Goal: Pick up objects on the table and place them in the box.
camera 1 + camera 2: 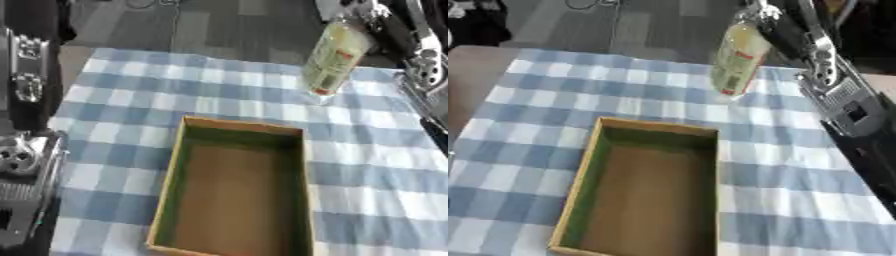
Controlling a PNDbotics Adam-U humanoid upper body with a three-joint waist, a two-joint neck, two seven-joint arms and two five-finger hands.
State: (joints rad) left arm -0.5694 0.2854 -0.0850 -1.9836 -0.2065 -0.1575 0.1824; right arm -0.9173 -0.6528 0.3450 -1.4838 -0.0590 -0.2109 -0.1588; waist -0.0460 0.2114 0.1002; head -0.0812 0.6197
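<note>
A pale yellow-green bottle (335, 57) with a red patch on its label hangs tilted above the far right of the table. My right hand (363, 12) comes in from the upper right corner and is shut on the bottle's top end. The bottle's lower end is well above the cloth, beyond the far right corner of the box. The open brown cardboard box (173, 180) lies lengthwise in the middle of the table with nothing inside it. My left hand (24, 80) shows as black and silver parts along the left edge, off the table.
A blue and white checked cloth (122, 105) covers the table. My right forearm (842, 100) runs down the right side over the cloth. Grey carpet floor lies beyond the far edge.
</note>
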